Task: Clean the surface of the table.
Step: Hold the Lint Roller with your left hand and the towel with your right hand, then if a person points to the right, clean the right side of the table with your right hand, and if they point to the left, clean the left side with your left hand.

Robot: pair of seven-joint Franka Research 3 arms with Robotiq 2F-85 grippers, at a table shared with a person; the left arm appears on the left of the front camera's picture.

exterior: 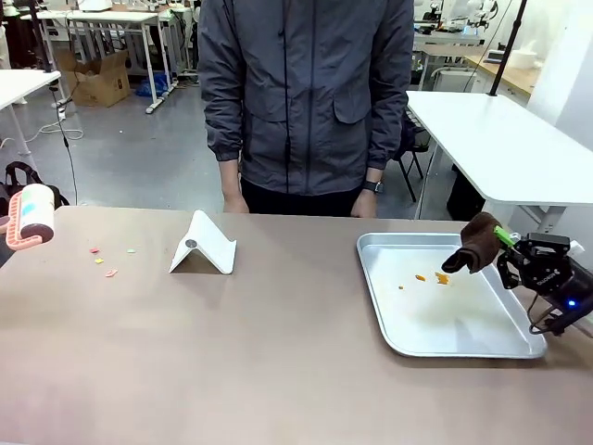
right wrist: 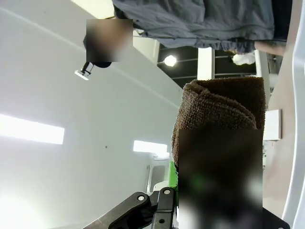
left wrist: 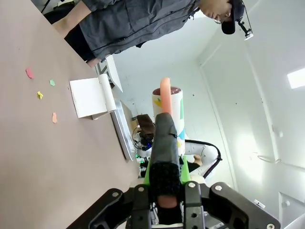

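Observation:
The brownish table carries a few small coloured scraps at its far left, also in the left wrist view as scraps. At the left edge, a lint roller with a pink frame hangs above the table. My left gripper is shut on the roller's dark handle. My right gripper hangs over the right rim of the tray, shut on a folded brown cloth; the cloth juts past the fingers.
A silver metal tray at the right holds a few orange crumbs. A white folded stand sits left of centre. A person in a grey jacket stands at the far edge, hands down.

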